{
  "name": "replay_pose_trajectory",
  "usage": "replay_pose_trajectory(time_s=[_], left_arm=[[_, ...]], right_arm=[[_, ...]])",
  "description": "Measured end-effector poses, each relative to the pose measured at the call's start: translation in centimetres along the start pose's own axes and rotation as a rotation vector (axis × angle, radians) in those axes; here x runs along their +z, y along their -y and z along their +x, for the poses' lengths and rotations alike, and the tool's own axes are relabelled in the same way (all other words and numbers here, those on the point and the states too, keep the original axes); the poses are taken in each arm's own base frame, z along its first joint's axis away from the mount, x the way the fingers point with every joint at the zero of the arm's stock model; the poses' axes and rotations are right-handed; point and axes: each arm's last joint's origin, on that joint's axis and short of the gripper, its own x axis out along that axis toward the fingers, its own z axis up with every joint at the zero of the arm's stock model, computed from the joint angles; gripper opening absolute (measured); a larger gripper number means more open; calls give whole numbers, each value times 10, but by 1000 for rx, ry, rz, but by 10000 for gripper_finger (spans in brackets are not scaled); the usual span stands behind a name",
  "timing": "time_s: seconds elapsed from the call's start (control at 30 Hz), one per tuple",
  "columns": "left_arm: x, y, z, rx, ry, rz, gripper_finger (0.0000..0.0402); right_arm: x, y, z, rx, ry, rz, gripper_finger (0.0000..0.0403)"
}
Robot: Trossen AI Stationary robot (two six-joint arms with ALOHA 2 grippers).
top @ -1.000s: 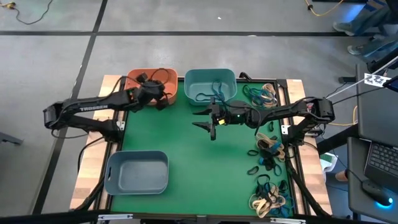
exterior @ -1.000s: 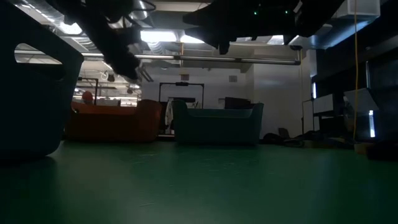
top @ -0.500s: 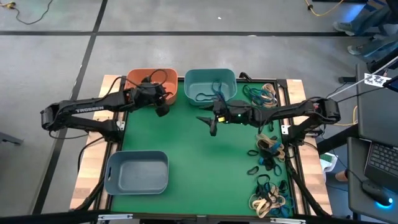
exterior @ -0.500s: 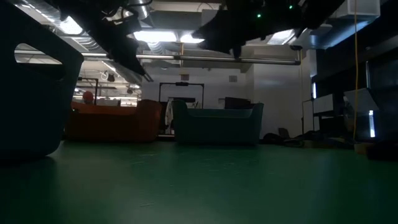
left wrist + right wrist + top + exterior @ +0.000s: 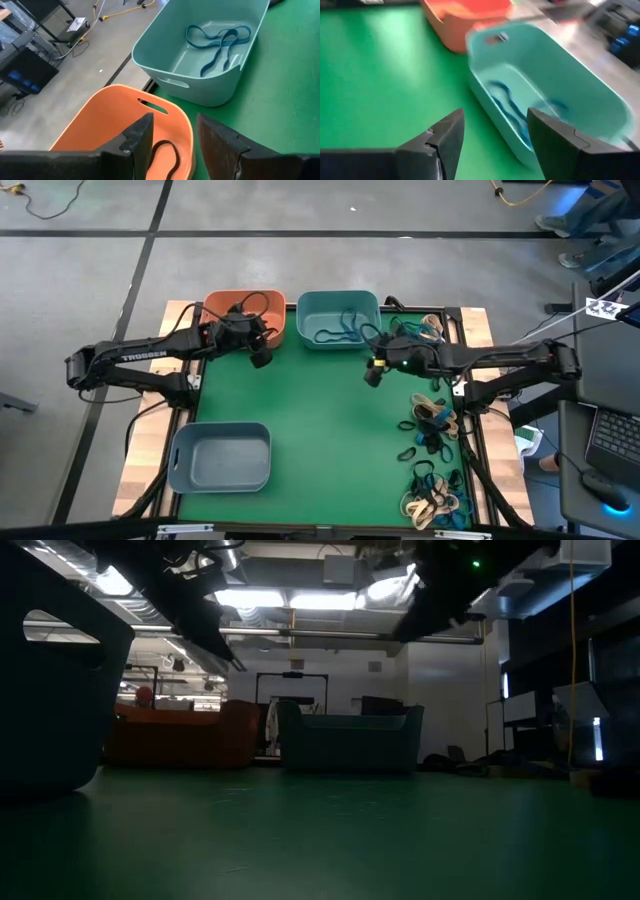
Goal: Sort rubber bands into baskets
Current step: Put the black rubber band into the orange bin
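Rubber bands: most lie loose along the right edge of the green mat (image 5: pixel 300 395). 1 cluster of teal and tan loops (image 5: pixel 422 330) sits near the far right corner, 1 mixed black/tan cluster (image 5: pixel 430 420) at mid-edge, 1 more pile (image 5: pixel 432 495) at the near right corner. Blue-teal bands (image 5: pixel 335 330) lie inside the teal basket (image 5: pixel 310 308); the left wrist view shows them as tangled loops (image 5: pixel 220 42) on the tub floor. 1 black band (image 5: pixel 167 155) lies in the orange basket (image 5: pixel 115 125).

Baskets: 3 total. Orange basket (image 5: pixel 215 305) and teal basket stand side by side at the far edge of the mat, close together. Grey-blue basket (image 5: pixel 220 455) stands at the near left corner, well apart from the other 2; it is empty.

Left gripper (image 5: pixel 260 352): at the near right corner of the orange basket, over the mat's edge. Fingers (image 5: pixel 137 140) parted, nothing visible between them.

Right gripper (image 5: pixel 372 370): above the mat just near-right of the teal basket, off the surface. Fingers (image 5: pixel 445 140) spread apart, gap empty; the teal basket (image 5: pixel 555 100) shows ahead of it.
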Motion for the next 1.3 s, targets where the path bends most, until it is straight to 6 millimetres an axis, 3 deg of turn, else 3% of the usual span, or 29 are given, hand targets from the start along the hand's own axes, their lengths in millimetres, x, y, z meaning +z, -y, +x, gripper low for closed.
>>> replay_pose_trajectory(time_s=[0.27, 0.83, 1.07, 1.3], left_arm=[[0, 0, 0, 0, 0, -42, 149], [0, 0, 0, 0, 0, -41, 149], [0, 0, 0, 0, 0, -41, 149], [0, 0, 0, 0, -1, -42, 149]], right_arm=[[-24, 18, 3, -191, -221, 30, 216], [-88, 81, 56, -265, -564, 242, 216], [-105, 91, 73, -265, -656, 281, 216], [-115, 88, 87, -275, -696, 263, 216]])
